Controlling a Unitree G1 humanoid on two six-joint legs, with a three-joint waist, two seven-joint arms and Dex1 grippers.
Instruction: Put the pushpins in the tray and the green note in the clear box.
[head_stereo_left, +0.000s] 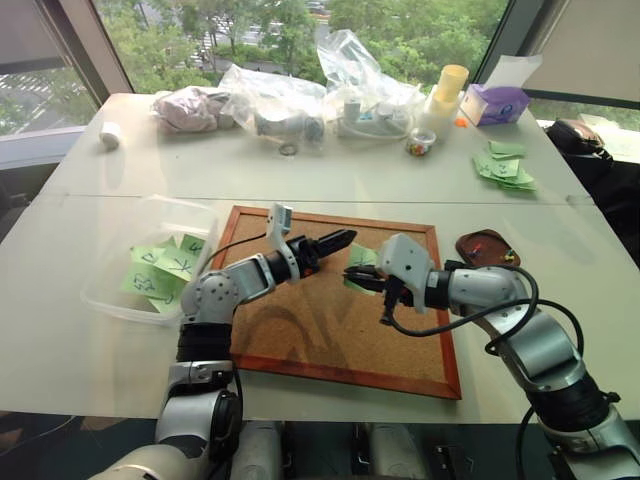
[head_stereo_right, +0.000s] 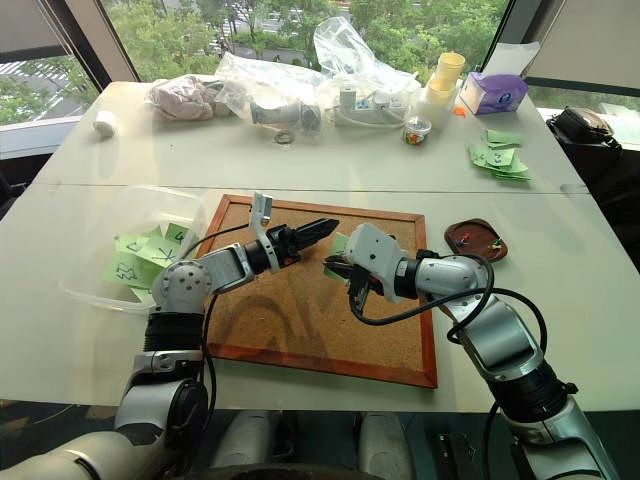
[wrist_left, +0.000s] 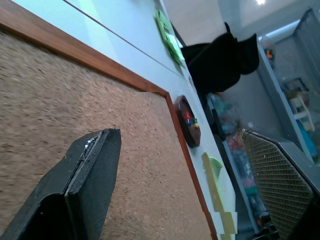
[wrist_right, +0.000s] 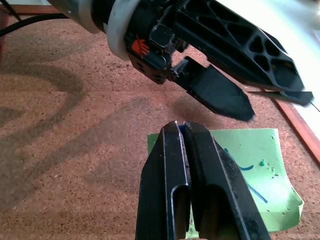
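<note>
Right wrist view puts the green note (wrist_right: 250, 165) flat on the cork board (wrist_right: 75, 125), directly under your right end effector (wrist_right: 185, 131), whose fingers are pressed together on a small blue-tipped thing, probably a pin pulled to free the paper. Your left end effector (head_stereo_left: 338, 240) hovers apart alongside, likely ready to take the note. The tray (head_stereo_left: 487, 249) waits beside the board on the surface (head_stereo_left: 300, 170)
</note>
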